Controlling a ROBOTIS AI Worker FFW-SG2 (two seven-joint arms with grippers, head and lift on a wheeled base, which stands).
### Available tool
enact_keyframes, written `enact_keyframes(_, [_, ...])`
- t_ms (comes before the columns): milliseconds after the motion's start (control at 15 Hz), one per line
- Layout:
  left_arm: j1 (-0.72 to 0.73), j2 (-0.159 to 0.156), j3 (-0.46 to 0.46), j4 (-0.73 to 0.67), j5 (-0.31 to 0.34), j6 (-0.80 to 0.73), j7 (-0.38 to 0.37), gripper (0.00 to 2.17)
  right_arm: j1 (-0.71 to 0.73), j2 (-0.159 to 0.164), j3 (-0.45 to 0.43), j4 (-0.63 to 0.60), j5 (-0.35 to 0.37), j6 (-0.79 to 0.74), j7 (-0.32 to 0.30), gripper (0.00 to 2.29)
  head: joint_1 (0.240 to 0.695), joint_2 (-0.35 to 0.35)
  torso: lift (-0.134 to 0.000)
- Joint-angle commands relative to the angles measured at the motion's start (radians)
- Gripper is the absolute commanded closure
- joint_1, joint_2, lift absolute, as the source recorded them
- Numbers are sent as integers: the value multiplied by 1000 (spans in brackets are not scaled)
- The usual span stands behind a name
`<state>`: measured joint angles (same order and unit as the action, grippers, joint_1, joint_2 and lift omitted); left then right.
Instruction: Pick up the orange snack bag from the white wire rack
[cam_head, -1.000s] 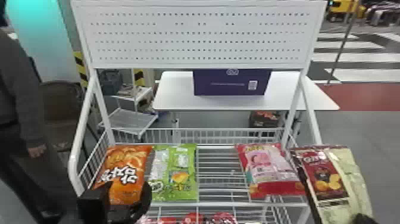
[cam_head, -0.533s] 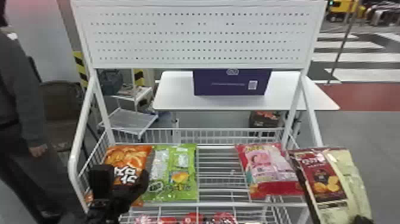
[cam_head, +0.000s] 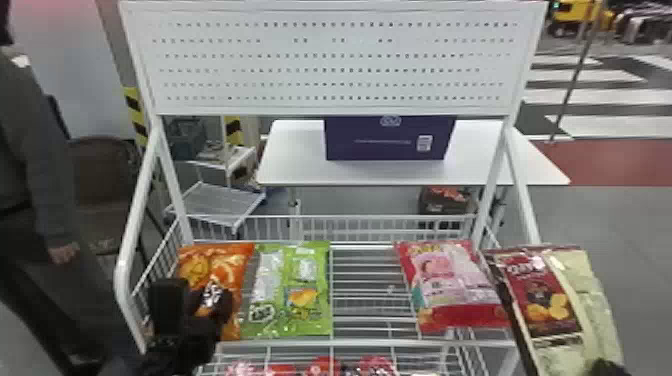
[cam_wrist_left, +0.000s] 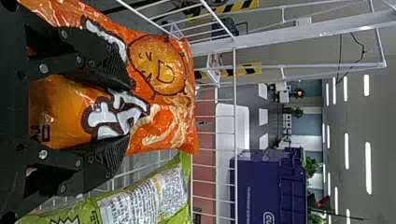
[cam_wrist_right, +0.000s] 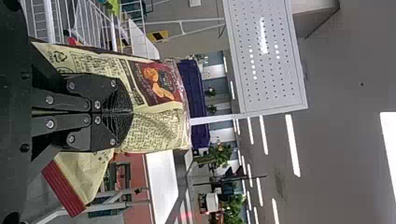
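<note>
Holding my left gripper (cam_head: 194, 292) unclenched, I have its fingers parted over the front of the orange snack bag (cam_head: 215, 260); I cannot tell whether they touch it. The bag lies at the left end of the white wire rack (cam_head: 370, 343), beside a green bag (cam_head: 295, 280). My right gripper (cam_head: 605, 368) pinches a cream-and-maroon bag (cam_head: 542, 300).

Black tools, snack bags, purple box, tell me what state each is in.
Left black tool, open around the orange plastic snack bag
Orange bag, on the white wire rack, unclamped
Right black tool, shut on the cream snack bag
Cream bag, held
Green snack bag, lying on the rack
Pink snack bag, lying there
Purple box, standing on the white table
</note>
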<state>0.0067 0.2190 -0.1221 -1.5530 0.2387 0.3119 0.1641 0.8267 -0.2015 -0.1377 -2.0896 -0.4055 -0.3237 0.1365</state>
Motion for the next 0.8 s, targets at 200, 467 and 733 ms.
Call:
enact_keyframes(200, [110,2,10,-217,4,-3,31,2145,-6,-1,3,3,-1,1,-1,2256,499,0,0])
enact_keyframes(467, [308,6,36,-479,10,-3,38,2145,-9,-1,7,5,-1,1,-1,2256,499,0,0])
enact_keyframes(733, [556,19,81,-650,10,-122,31,2142,-11,-1,7,5,-3,1,-1,2256,499,0,0])
